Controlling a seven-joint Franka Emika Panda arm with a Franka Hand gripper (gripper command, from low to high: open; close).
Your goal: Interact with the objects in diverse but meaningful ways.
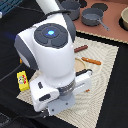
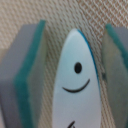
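Observation:
In the wrist view a white-grey toy fish (image 2: 77,75) with a black eye and a smile lies on the woven mat (image 2: 60,20). My gripper (image 2: 75,65) is closed on it. One teal-edged grey pad (image 2: 27,70) stands on each side of the fish. In the exterior view my arm hides the fingers and the fish. The dark brown sausage (image 1: 80,48) lies on the mat beyond the arm. The yellow printed carton (image 1: 21,78) sits at the exterior view's left. An edge of the orange bread loaf shows at the arm's left.
Grey pots (image 1: 92,17) stand at the back on a brown surface. An orange sausage-like stick (image 1: 92,61) lies beside a tan plate (image 1: 80,64) on the beige mat (image 1: 107,65). A black cable runs at the exterior view's left.

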